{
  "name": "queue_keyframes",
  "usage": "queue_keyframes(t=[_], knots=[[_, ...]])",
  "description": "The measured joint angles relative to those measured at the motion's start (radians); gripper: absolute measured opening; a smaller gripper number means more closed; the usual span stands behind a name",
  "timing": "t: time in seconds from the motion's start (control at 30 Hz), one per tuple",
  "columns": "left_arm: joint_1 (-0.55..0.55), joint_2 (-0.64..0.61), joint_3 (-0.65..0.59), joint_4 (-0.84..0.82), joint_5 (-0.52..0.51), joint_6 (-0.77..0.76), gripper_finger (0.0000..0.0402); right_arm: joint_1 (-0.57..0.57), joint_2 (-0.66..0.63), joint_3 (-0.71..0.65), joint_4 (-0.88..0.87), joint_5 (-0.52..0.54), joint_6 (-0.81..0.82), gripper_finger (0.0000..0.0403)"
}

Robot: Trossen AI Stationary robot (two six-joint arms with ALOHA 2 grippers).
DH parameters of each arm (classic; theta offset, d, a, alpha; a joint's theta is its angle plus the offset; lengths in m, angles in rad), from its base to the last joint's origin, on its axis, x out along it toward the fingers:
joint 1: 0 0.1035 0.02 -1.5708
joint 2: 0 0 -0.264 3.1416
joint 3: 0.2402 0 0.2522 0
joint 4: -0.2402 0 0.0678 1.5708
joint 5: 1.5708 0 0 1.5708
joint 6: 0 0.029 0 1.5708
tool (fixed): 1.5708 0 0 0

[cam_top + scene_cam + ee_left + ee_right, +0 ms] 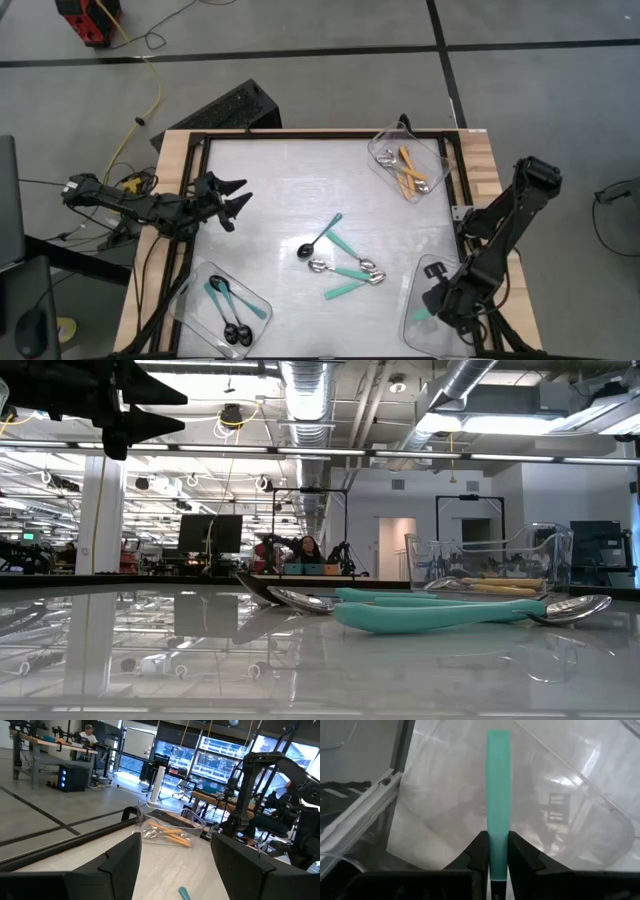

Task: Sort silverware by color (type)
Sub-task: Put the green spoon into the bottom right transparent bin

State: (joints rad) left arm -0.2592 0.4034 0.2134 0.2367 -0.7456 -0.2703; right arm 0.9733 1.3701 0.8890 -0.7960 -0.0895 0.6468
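Observation:
My right gripper (430, 308) hangs over the clear tray (448, 330) at the table's near right corner, shut on a teal-handled spoon (498, 795). Raised at the table's left side, my left gripper (234, 198) is open and holds nothing. Three teal spoons (350, 273) and a blue-handled, black-bowled spoon (320, 238) lie flat on the table's middle. Orange-handled spoons (410, 170) lie in the far right tray (385, 145). Blue-handled spoons (228, 308) lie in the near left tray (190, 285). My right gripper pinches the teal spoon's flat handle (498, 851) between its two fingers. The fingers come steeply from above and lie along the handle. The handle's free end (498, 740) sticks out past the fingertips toward the tray. The gripper hides the bowl end.
A black frame (300, 135) runs round the white table top. Bare table lies between the three trays and around the loose spoons. People sit at desks in the room far behind the table.

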Motion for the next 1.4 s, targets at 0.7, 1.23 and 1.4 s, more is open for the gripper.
queue_keyframes(t=[0.7,1.23,1.4], knots=[[0.0,0.0,0.0,0.001,-0.025,-0.001,0.0226,-0.01,-0.011,-0.104,0.126,-0.062,-0.043,0.0077],[0.0,0.0,0.0,0.0,-0.026,0.003,0.0226,-0.014,-0.011,-0.108,0.126,-0.055,-0.034,0.0086],[0.0,0.0,0.0,0.0,-0.026,0.005,0.0226,-0.014,-0.01,-0.115,0.123,-0.059,-0.008,0.0087]])
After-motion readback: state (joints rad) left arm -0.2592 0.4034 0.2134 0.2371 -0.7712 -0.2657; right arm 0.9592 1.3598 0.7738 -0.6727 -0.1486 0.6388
